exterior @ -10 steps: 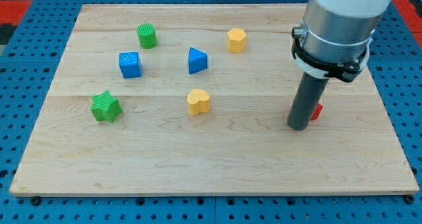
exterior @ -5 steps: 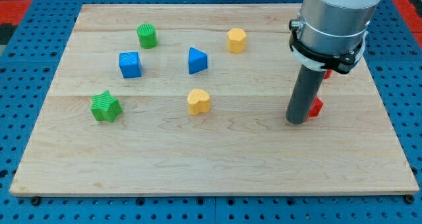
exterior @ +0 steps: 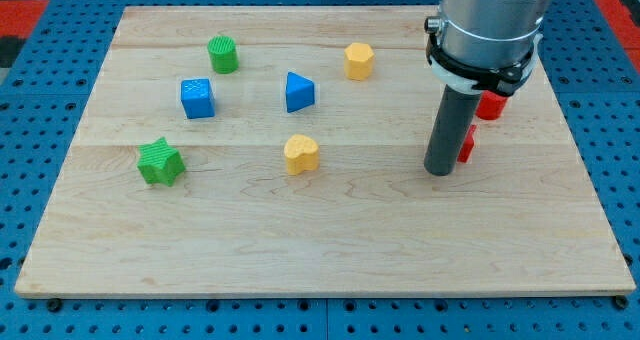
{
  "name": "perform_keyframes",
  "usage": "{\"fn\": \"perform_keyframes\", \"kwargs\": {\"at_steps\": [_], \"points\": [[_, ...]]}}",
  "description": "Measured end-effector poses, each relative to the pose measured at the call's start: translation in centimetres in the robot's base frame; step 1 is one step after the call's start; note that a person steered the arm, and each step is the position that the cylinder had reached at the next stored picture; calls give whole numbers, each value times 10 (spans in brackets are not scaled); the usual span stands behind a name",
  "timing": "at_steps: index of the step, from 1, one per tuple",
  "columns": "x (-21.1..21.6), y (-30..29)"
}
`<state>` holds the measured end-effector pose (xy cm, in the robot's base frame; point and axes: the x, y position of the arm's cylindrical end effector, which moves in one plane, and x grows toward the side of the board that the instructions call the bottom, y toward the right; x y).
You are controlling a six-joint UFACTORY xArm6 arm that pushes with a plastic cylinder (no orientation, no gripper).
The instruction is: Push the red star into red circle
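The dark rod stands at the view's right, and my tip [exterior: 439,170] rests on the wooden board. A red block [exterior: 466,145], mostly hidden behind the rod so its shape is unclear, touches the rod's right side. Just above it, a second red block [exterior: 490,105] peeks out from under the arm's grey body; its shape is also hidden. The two red blocks sit close together, one above the other.
A yellow hexagon [exterior: 359,60] and a blue triangle [exterior: 299,91] lie left of the arm. A yellow heart [exterior: 301,153], a blue cube [exterior: 197,97], a green cylinder [exterior: 223,54] and a green star [exterior: 160,162] lie further left. The board's edge [exterior: 320,292] borders blue pegboard.
The tip has moved up and a little to the left. The lower red block has moved up with it, towards the upper red block, which now shows more.
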<state>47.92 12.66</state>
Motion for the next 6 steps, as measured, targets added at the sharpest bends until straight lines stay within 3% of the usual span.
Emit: {"fn": "perform_keyframes", "kwargs": {"at_steps": [2,6], "points": [[-33,0],[-34,44]]}}
